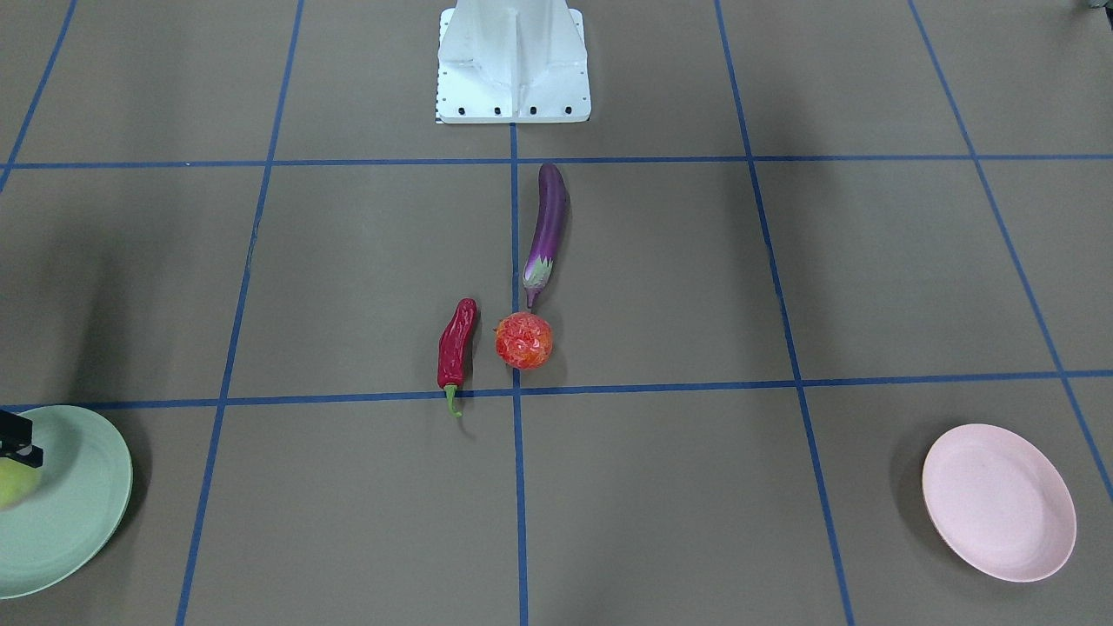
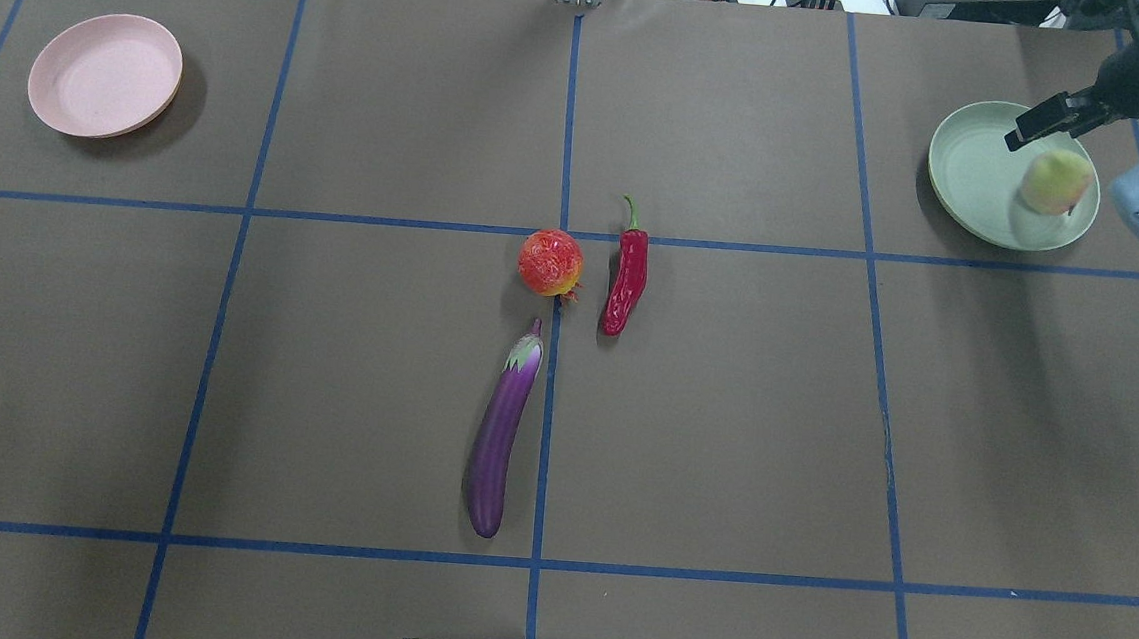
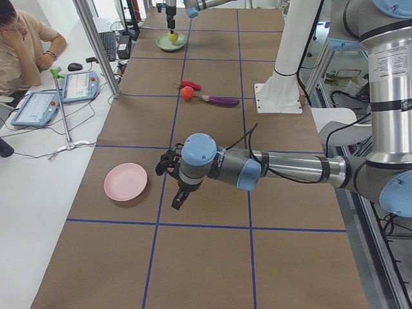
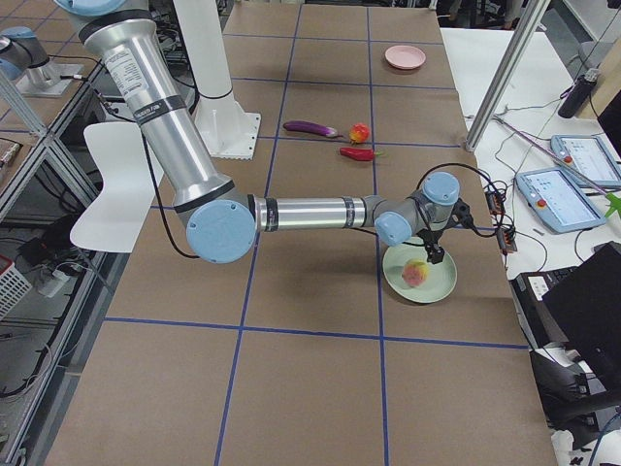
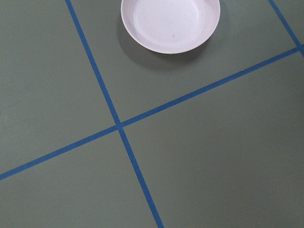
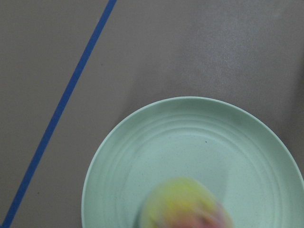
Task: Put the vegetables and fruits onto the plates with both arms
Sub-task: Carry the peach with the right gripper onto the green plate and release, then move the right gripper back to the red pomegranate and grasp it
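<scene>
Progress approx one of four: peach is at the mint plate, far R corner of the desk in overhead view. It sits toward the plate's outer edge, on it or just over it; blurred in R wrist view, so can't tell if it rests there. Right pincer hangs above the peach, apart from it, w/ nothing seen betw the jaws; spread or closed, can't tell from these angles. Left pincer hovers over bare desk near the pink plate, seen only from the side cam, so its state can't be told either; L wrist view shows that plate w/ nothing on it. Left to do, by my reckoning: eggplant, chili, bumpy red-orange fruit, all three at desk centre, well apart from both plates. Eggplant lies along the middle tape line, stem end toward the bumpy red-orange fruit, near but not touching; chili lies just beside that fruit on the R-arm side, small gap. Count: produce 4 (1 eggplant, 1 chili, 1 peach, 1 bumpy red-orange fruit); plates 2 (1 mint, 1 pink); arms 2, pincers 2
</scene>
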You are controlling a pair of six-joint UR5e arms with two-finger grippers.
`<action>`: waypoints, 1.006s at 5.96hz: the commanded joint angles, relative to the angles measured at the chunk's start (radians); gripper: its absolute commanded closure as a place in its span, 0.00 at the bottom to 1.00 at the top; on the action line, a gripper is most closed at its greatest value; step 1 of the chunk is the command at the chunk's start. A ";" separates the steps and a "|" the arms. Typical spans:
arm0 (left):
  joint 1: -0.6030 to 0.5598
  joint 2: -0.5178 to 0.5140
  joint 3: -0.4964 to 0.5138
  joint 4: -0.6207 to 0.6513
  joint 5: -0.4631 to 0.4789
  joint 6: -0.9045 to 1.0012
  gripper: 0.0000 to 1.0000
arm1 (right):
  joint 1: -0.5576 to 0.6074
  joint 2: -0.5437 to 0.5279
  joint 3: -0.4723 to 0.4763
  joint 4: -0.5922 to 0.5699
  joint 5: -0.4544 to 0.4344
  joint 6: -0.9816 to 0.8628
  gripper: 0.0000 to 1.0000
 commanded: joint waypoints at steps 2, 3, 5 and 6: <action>0.002 0.000 0.000 0.000 -0.011 0.000 0.00 | -0.231 0.090 0.190 -0.010 -0.128 0.565 0.00; 0.008 0.001 0.002 0.000 -0.011 0.000 0.00 | -0.352 0.162 0.202 -0.018 -0.247 0.735 0.00; 0.013 0.000 0.002 0.002 -0.009 0.000 0.00 | -0.544 0.391 0.200 -0.341 -0.470 0.838 0.00; 0.019 0.001 0.003 0.002 -0.009 0.000 0.00 | -0.595 0.438 0.198 -0.404 -0.527 0.841 0.00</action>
